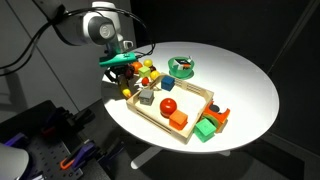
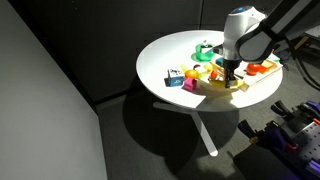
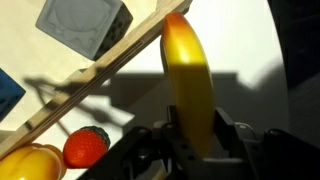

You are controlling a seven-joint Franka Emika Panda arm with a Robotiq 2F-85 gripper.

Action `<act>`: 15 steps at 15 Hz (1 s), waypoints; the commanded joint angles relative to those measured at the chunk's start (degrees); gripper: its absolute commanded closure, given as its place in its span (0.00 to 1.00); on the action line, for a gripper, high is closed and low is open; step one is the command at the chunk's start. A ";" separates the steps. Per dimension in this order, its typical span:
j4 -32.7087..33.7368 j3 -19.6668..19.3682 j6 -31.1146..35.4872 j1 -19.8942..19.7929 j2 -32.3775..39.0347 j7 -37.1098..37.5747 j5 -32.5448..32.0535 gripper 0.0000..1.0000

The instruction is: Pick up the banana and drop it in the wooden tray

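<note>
A robot arm is reaching over a round white counter [image 1: 240,80] in a dark room, and its tool [image 3: 195,140] is gripping the banana [image 3: 190,75]. In the wrist view the two fingers [image 3: 228,135] are closing partway around the banana's near end, pressing on both of its sides. The rest of the yellow fruit is sticking straight out ahead of the tool. Its far tip is reaching the rim of the wooden tray [image 3: 90,80], while most of its length is lying over bare counter just outside that rim. A grey block [image 3: 85,22] is sitting inside the tray, and a red toy [image 3: 87,145] is lying outside it. In both exterior views the tool [image 1: 124,72] [image 2: 232,72] is hanging at one corner of the tray [image 1: 192,88], beside some small toy fruits.
</note>
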 commanded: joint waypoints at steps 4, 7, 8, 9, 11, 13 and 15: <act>1.32 1.33 -9.87 -1.17 -4.68 4.21 3.45 0.85; 2.39 0.97 -12.84 -1.22 -5.56 7.18 5.60 0.85; 2.89 0.83 -13.68 -1.35 -5.69 8.03 6.35 0.85; 3.22 0.69 -14.12 -1.44 -5.81 8.94 6.97 0.85; 3.89 0.32 -14.56 -1.73 -6.01 10.88 7.96 0.85; 4.34 -0.22 -14.11 -2.14 -6.26 13.28 8.58 0.85; 4.73 -0.76 -13.85 -2.57 -6.43 15.31 9.12 0.85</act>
